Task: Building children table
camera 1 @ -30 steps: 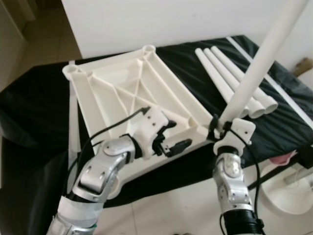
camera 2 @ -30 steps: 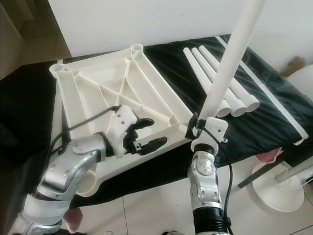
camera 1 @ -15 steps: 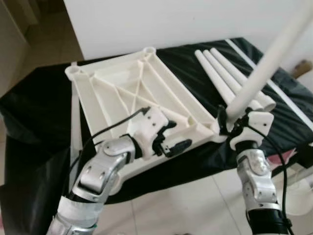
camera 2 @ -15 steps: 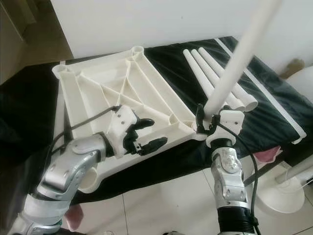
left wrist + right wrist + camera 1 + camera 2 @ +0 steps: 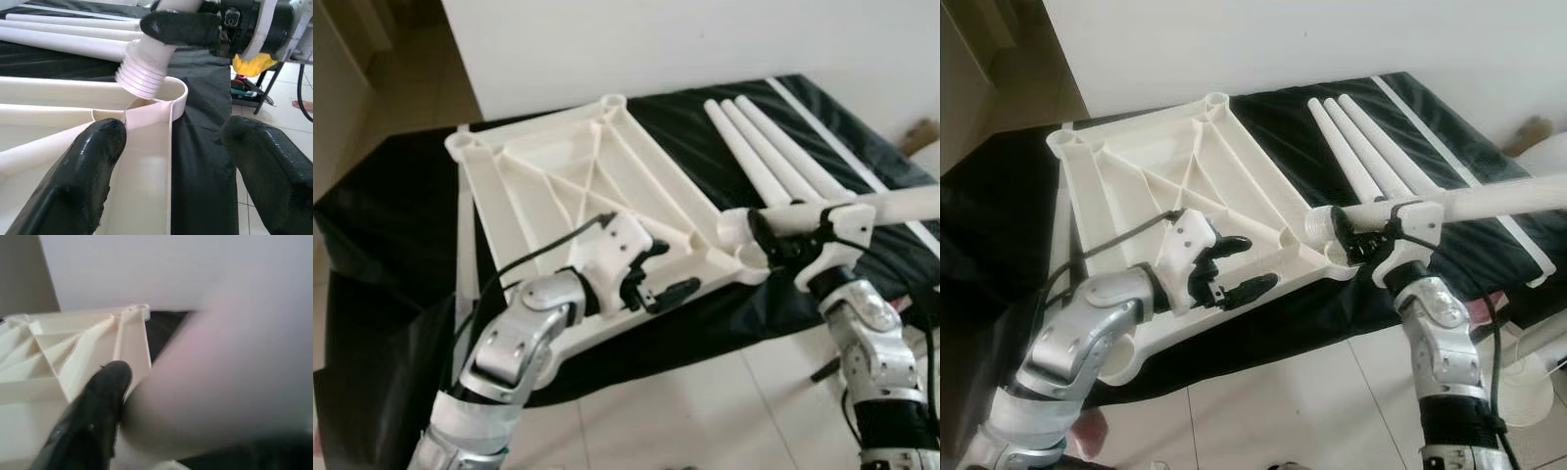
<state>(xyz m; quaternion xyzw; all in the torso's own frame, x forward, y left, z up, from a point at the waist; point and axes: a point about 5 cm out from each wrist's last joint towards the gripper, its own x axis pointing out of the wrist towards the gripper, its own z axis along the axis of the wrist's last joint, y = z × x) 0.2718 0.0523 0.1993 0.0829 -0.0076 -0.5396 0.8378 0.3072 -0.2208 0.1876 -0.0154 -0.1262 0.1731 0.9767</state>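
Jaws around leg [image 5: 1489,199], beside tabletop [image 5: 1136,186].

I find no writing I can read anywhere before me: no label, brand, number or sign. The white tabletop [image 5: 597,196] across the middle of my head views is bare plastic, and so are the white legs [image 5: 773,157] at the upper right. My own wrist housings carry no markings that I can make out, and my right wrist view is too blurred to show any print.
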